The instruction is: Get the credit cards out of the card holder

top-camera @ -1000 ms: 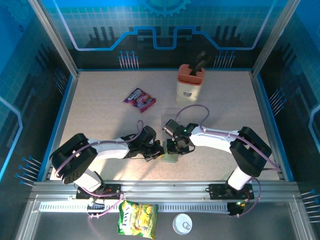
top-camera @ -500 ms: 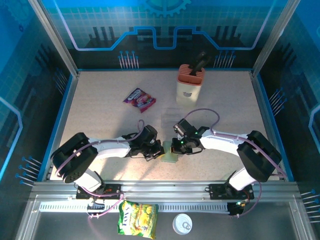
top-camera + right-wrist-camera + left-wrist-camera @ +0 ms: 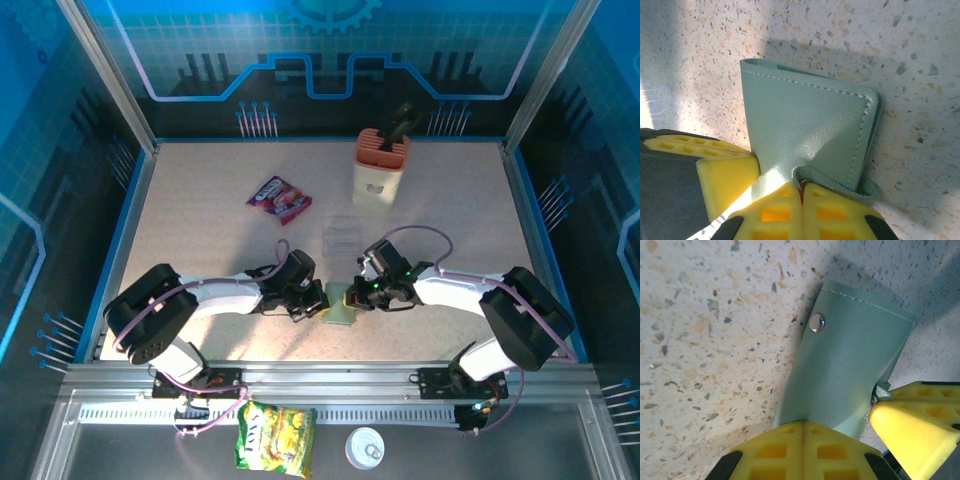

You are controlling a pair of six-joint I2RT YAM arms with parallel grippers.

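Note:
The card holder (image 3: 342, 304) is a grey-green wallet, folded closed on the table near the front middle. My left gripper (image 3: 322, 300) is shut on its left edge; the wallet's cover with a metal snap stud (image 3: 816, 322) runs out from the shut yellow fingertips (image 3: 802, 424). From the other side my right gripper (image 3: 358, 296) is shut on the holder's curled snap tab (image 3: 832, 182), with the stitched cover (image 3: 805, 125) beyond. Each wrist view catches the other gripper's yellow finger (image 3: 912, 425) (image 3: 720, 170) beside the wallet. The credit cards are hidden.
A beige knife block (image 3: 380, 170) stands at the back. A purple-red snack packet (image 3: 279, 197) lies back left. A clear plastic box (image 3: 343, 236) sits just behind the wallet. A yellow bag (image 3: 275, 437) and a white lid (image 3: 364, 448) lie on the front ledge.
My right arm has moved only slightly, and its gripper has turned but stayed at the wallet's right side. The left arm and the wallet have barely moved.

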